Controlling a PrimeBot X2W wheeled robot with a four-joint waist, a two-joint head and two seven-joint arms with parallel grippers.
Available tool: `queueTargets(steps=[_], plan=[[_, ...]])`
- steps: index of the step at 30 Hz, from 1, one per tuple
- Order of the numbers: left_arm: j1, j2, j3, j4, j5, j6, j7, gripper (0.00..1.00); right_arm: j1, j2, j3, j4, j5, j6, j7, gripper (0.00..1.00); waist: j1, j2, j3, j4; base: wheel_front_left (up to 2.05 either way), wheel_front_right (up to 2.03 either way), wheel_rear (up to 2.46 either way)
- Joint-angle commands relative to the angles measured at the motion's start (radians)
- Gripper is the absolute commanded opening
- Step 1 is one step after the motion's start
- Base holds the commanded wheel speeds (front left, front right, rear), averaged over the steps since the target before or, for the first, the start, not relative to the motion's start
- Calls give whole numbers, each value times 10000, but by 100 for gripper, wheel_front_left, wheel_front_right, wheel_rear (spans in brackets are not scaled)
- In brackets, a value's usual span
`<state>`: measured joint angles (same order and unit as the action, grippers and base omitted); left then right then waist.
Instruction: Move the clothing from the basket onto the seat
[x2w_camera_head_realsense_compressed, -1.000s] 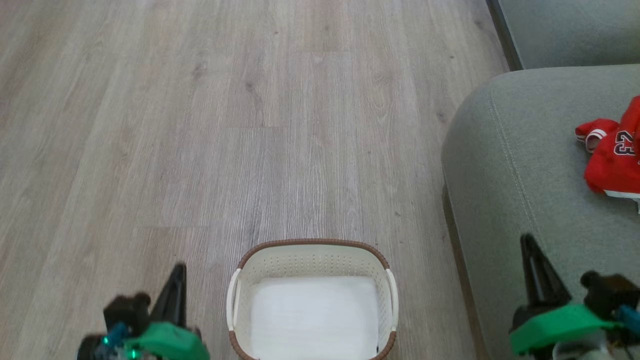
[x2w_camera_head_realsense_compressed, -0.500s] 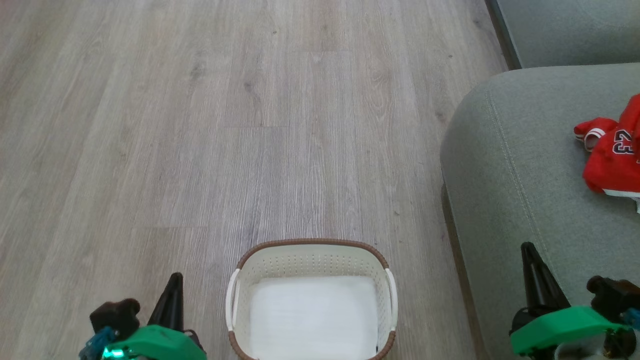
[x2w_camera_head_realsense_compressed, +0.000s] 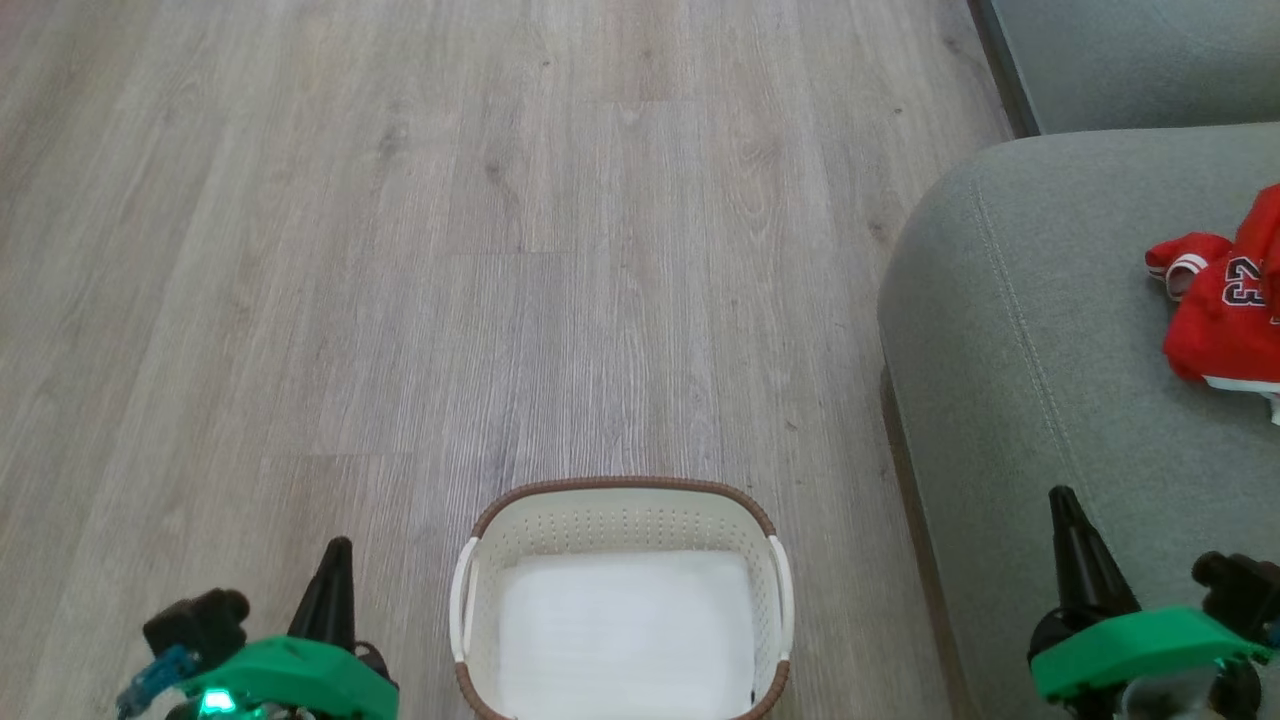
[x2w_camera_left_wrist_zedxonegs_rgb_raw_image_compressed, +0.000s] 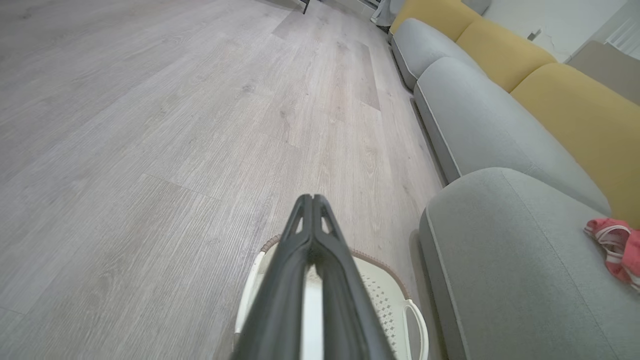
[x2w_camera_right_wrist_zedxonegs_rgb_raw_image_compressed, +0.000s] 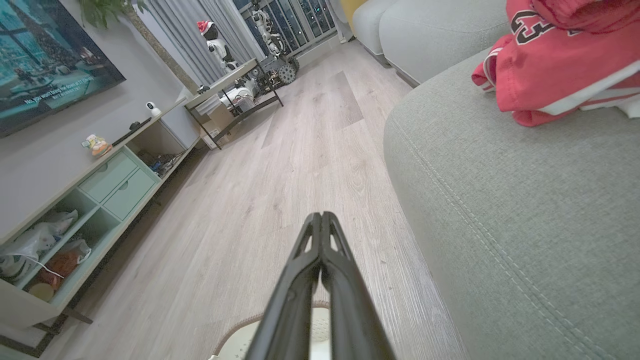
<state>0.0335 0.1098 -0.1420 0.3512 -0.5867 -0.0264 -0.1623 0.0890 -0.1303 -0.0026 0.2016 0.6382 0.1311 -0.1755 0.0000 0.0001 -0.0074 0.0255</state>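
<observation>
A: Left end effector (x2w_camera_head_realsense_compressed: 336, 560) is sitting clenched and empty beside the basket (x2w_camera_head_realsense_compressed: 620, 490), which is showing a bare bottom.
B: Over the seat (x2w_camera_head_realsense_compressed: 1000, 350), the right end effector (x2w_camera_head_realsense_compressed: 1066, 510) is hanging clenched and empty. The clothing (x2w_camera_head_realsense_compressed: 1225, 300) is lying on it, far right. Looks done, so I'm advising parking the arms clear of the fabric.

My left tool (x2w_camera_head_realsense_compressed: 336, 552) sits low at my left side, pointing forward. Its two dark fingers (x2w_camera_left_wrist_zedxonegs_rgb_raw_image_compressed: 287, 290) meet at the tips, with a narrow slit lower down. The green left wrist cover (x2w_camera_head_realsense_compressed: 290, 680) lies behind it, with a small light glowing on it. My right tool (x2w_camera_head_realsense_compressed: 1064, 500) sits low at my right side in the same pose, tips touching. The green right wrist cover (x2w_camera_head_realsense_compressed: 1140, 650) lies behind it.
</observation>
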Motion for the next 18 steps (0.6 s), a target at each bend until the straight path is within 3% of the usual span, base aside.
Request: queueTargets(steps=[1, 18], plan=[[-549, -6, 296, -384, -271, -61, 56, 0, -581, -37, -90, -260, 263, -1, 90, 0, 0, -1, 1, -3, 0, 0, 0], [-696, -106, 682, -499, -1964, -228, 516, 0, -814, 78, -226, -144, 1901, -1, 536, 0, 0, -1, 19, -46, 0, 0, 0]])
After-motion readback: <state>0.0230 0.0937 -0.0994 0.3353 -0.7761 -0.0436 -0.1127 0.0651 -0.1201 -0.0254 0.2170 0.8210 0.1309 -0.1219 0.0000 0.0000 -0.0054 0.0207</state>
